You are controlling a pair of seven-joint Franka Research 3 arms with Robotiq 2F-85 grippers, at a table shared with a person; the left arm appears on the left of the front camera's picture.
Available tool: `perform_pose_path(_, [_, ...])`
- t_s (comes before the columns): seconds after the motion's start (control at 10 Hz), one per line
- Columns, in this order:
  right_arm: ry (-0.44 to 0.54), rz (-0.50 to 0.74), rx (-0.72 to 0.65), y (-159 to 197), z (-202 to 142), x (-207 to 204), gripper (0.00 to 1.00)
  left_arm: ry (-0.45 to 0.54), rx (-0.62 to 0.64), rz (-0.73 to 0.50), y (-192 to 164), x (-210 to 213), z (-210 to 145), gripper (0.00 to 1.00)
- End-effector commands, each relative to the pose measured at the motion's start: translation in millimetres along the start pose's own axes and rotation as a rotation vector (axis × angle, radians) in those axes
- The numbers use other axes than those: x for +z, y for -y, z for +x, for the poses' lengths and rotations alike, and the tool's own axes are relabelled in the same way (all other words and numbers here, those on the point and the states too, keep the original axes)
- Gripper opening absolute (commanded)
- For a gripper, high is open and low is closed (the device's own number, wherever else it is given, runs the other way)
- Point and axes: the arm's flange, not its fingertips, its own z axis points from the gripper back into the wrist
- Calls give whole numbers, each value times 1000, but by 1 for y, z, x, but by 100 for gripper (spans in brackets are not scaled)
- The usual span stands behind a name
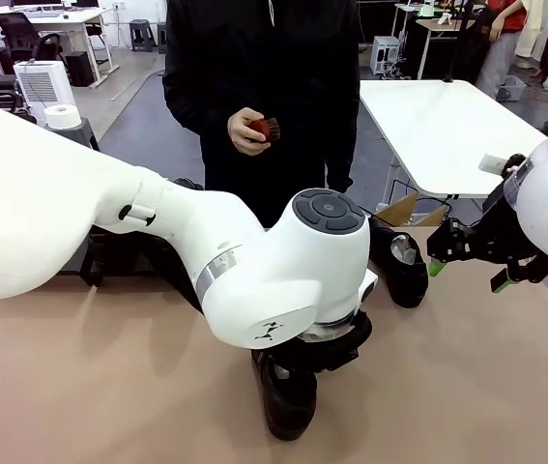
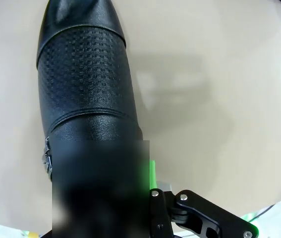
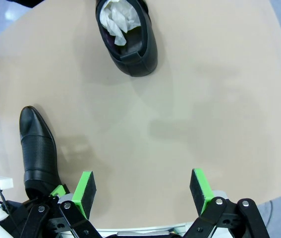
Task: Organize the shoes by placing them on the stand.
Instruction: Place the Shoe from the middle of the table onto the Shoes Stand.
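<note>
Textured shoe (image 1: 285, 401) is lying near centre on the table (image 1: 109, 387), toe pointing away. The left gripper (image 1: 291, 370) is straddling its heel end; can't tell if it is clamped. The second shoe (image 1: 401, 263) is sitting far right, and the right gripper (image 3: 142, 191) is hanging spread beside it. The stand (image 1: 109, 259) is waiting far left, behind the left arm (image 1: 158, 242).

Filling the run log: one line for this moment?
left gripper: can't tell if shut on near shoe, on table | right gripper: open | far shoe: on table
</note>
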Motion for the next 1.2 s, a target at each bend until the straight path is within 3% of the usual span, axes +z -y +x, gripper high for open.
perform_pose_path(0.0, [-1,7,7,-1,0,-1,100,9,23,11,2,-2,3,0])
perform_pose_path(0.1, [-1,7,7,-1,0,-1,100,-2,4,-10,-4,7,1,0])
perform_pose_path(0.3, [-1,7,7,-1,0,-1,100,24,-43,-92,-31,66,-7,0])
perform_pose_path(0.6, [-1,7,7,-1,0,-1,100,90,-209,-132,-97,151,-3,0])
perform_pose_path(0.8, [-1,7,7,-1,0,-1,100,205,-108,-123,-160,180,27,0])
perform_pose_path(1.0, [-1,7,7,-1,0,-1,100,335,-131,-97,-203,212,45,0])
perform_pose_path(1.1, [-1,7,7,-1,0,-1,100,323,-13,-115,-215,223,45,0])
